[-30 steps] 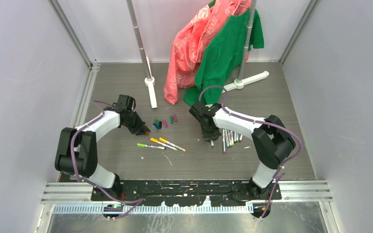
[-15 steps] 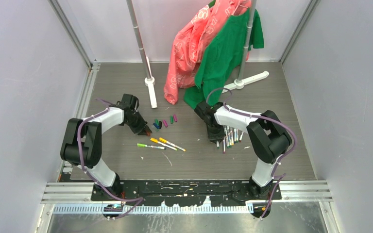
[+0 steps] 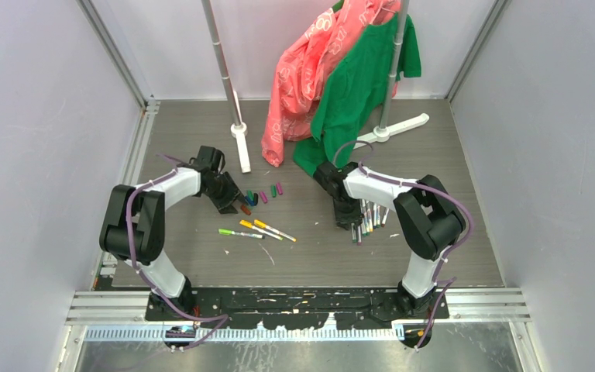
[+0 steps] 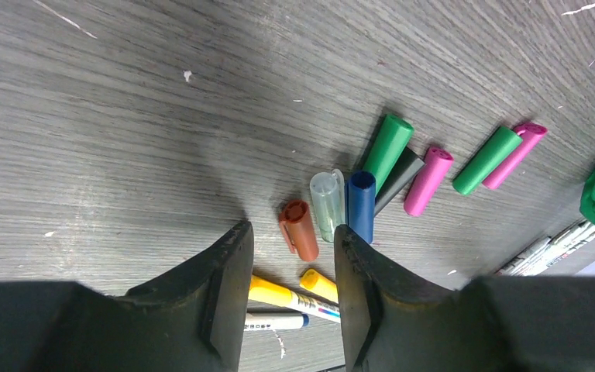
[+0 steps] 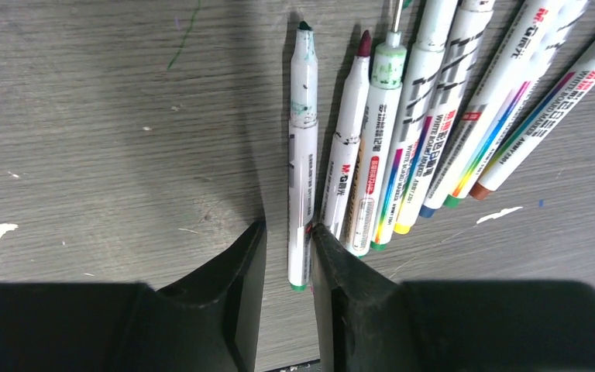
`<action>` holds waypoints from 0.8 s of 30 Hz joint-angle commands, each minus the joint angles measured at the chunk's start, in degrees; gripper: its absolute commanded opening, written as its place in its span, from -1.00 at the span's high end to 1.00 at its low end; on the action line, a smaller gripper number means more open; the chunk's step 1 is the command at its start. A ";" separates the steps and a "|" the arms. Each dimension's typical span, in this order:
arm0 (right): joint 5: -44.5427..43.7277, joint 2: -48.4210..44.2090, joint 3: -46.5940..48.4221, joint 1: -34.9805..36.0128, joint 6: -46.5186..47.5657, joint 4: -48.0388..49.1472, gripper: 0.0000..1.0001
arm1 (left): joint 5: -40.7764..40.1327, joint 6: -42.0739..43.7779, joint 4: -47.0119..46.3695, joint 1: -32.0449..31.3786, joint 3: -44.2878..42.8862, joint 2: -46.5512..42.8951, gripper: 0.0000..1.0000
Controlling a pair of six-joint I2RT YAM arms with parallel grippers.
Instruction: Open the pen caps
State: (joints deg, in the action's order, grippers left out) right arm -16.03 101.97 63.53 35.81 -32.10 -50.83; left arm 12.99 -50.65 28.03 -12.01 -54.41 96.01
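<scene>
Left gripper point(image 3: 231, 205) point(image 4: 290, 232) is hovering low over the table point(image 3: 194, 139), left of the green shirt point(image 3: 356, 93) and nearer the bases than its hem. Its fingers are standing moderately apart, gripping nothing.

The caps point(image 3: 261, 195) are lying in a loose cluster between this gripper and the shirt hem. In the left wrist view an orange cap point(image 4: 300, 231) is lying just past the fingertips, in line with the gap. A clear cap point(image 4: 327, 205) and a blue cap point(image 4: 361, 205) are lying side by side next to it on the shirt side, with green and magenta ones beyond. Three loose pens point(image 3: 256, 229) are lying base-side of the cluster.

Right gripper point(image 3: 349, 221) point(image 5: 288, 232) is sitting just base-side of the shirt hem, at the pen row point(image 3: 368, 217). Its fingers are standing narrowly apart, straddling the rear end of the green-tipped pen point(image 5: 302, 155). A sliver of table is showing between pen and one finger, so nothing is clamped. That pen's tip is showing bare, as is its red-tipped neighbour point(image 5: 347, 155).
</scene>
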 commanded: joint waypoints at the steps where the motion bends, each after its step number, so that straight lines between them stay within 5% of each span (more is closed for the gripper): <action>1: -3.41 -1.32 2.13 -0.37 -1.06 -2.43 0.33 | -1.48 0.46 0.27 -0.26 -2.03 0.34 0.12; 13: -3.47 -5.52 8.16 1.80 0.31 -7.16 0.31 | -2.09 -0.18 2.00 -0.21 -1.66 -4.83 0.11; 24: 1.79 -1.40 17.04 13.49 3.88 -6.24 0.29 | -1.81 -0.41 4.38 -0.26 0.77 -15.26 -0.19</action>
State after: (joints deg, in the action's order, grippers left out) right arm -16.40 99.18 75.59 45.58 -30.41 -57.45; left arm 11.53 -50.78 30.87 -12.01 -54.46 85.47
